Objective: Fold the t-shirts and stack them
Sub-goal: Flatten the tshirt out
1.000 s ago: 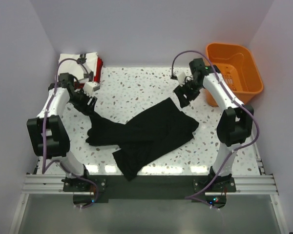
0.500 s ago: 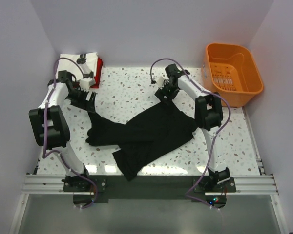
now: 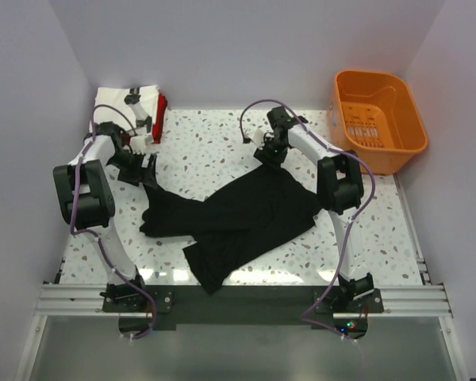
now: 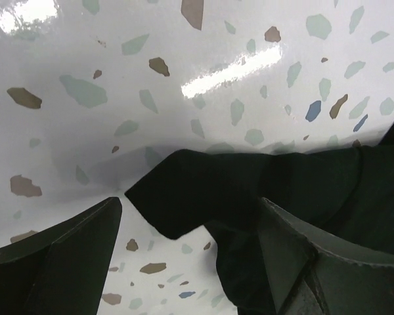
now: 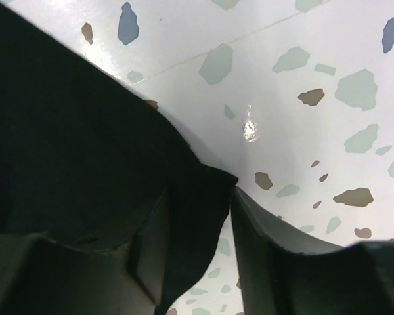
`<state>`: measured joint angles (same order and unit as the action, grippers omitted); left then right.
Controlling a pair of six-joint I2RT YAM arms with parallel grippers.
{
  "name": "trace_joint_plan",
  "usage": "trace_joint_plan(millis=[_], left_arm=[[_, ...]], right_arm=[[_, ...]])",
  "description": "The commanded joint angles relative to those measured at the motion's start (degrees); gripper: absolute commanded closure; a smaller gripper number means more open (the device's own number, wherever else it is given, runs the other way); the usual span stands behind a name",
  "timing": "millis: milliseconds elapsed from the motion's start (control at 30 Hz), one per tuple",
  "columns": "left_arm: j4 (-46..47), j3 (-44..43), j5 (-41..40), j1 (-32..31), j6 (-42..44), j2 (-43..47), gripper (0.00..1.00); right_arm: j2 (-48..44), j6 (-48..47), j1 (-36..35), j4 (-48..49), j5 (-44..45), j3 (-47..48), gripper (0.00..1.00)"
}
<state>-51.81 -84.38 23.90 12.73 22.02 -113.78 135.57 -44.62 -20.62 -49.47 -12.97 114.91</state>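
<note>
Bare tabletop [image 3: 210,139] between your two arms, on far side of black t-shirt [image 3: 246,214]: open lane. Orange plastic basket [image 3: 378,119] blocks far right corner. Stacked white t-shirt [image 3: 115,99] and red t-shirt [image 3: 160,111] fill far left corner. Walls hem you left, right, far. Black t-shirt covers table centre.

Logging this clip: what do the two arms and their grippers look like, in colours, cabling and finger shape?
Both the left arm and right arm have white links with bulky black joint housings. A thin purple cable loops along each. The left gripper and right gripper are black; their fingers are dark, matte, broad wedges. No markings show.
</note>
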Motion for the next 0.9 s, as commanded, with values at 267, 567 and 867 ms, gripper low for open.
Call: trace_joint_plan(millis=[267,567,867], left_arm=[[4.09,-4.65,6.51,0.19,-6.81,-4.08,0.28],[3.38,-10.88,8.62,0.36,-5.33,-3.57,0.99],[1.89,-19.08,17.66,-0.16,5.48,5.75,1.0]], right_arm=[[-2.06,-1.35,1.46,-6.07,2.69,-3.46,0.84],[-7.41,8.13,4.01,-5.99,0.67,-4.17,1.0],[-23.92,18.87,11.39,-0.02,-6.97,-12.24,1.0]])
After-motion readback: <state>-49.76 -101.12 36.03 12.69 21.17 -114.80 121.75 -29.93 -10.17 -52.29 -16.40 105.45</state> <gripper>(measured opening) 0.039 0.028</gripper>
